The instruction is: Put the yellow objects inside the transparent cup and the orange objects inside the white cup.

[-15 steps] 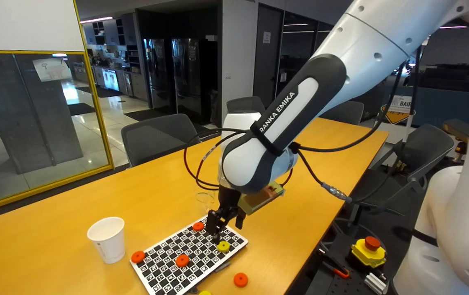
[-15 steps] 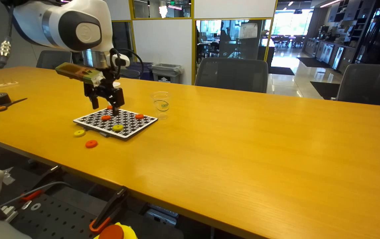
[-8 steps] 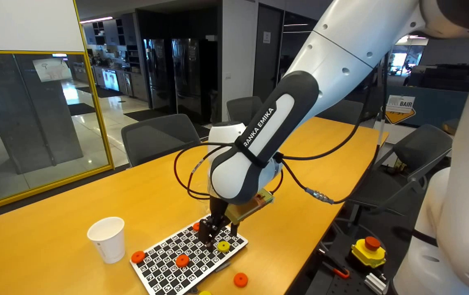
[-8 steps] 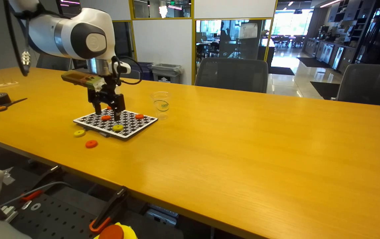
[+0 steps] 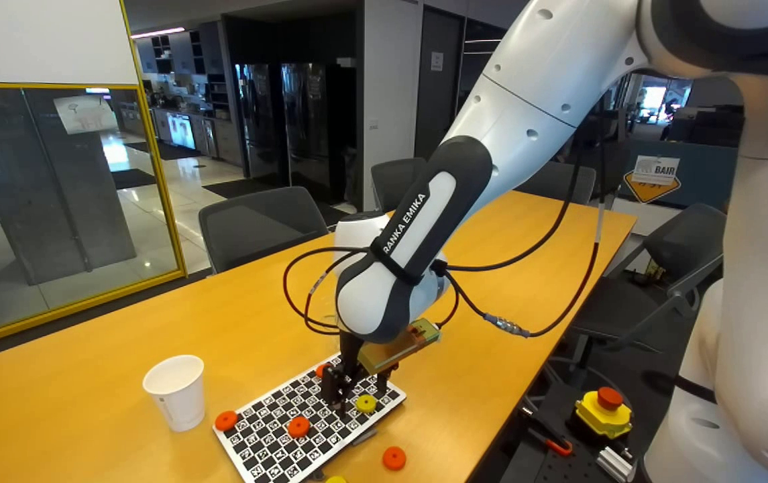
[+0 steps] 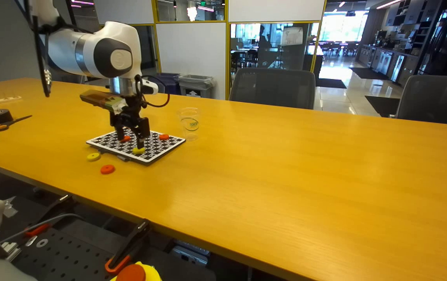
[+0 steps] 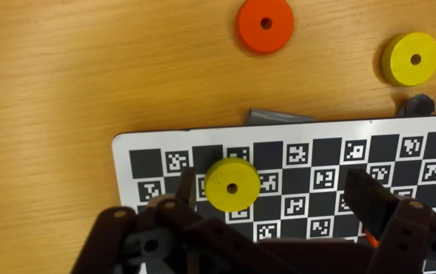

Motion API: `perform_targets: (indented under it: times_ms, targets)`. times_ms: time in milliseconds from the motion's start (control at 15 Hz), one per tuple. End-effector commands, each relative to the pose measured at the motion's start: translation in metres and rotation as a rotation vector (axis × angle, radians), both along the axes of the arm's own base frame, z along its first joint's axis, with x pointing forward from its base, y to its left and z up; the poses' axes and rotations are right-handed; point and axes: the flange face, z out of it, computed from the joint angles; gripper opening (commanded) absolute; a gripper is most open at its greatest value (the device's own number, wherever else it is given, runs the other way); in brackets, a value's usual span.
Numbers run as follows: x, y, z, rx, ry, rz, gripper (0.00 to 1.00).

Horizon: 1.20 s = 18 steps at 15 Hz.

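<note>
White-bordered and checkered, the board (image 7: 296,180) lies beneath the robot's gripper (image 7: 271,180), whose fingers (image 7: 370,199) stand spread wide, gripping nothing. Near it, a white cup (image 5: 182,402) stands upright, its bottom hidden; a clear cup (image 6: 187,118), just beside one board corner, looks empty. A yellow disc (image 7: 232,177) rests on the board between the fingers, nearer one.

The spread end effector (image 7: 271,182) frames a yellow disc (image 7: 233,176).
</note>
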Motion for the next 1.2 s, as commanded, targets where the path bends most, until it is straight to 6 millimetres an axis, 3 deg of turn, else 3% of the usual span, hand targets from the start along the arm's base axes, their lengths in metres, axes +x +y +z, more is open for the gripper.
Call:
perform_targets:
  times_ms: [0, 733, 800, 867, 1133]
  targets:
    - [0.011, -0.004, -0.005, -0.003, -0.017, -0.046, 1.00]
    - [0.017, -0.016, -0.016, -0.006, -0.010, -0.092, 1.00]
    - [0.018, -0.017, -0.017, -0.008, -0.012, -0.094, 0.75]
    - [0.018, -0.017, -0.018, -0.008, -0.013, -0.096, 0.74]
    - [0.020, -0.017, -0.018, -0.008, -0.018, -0.104, 0.42]
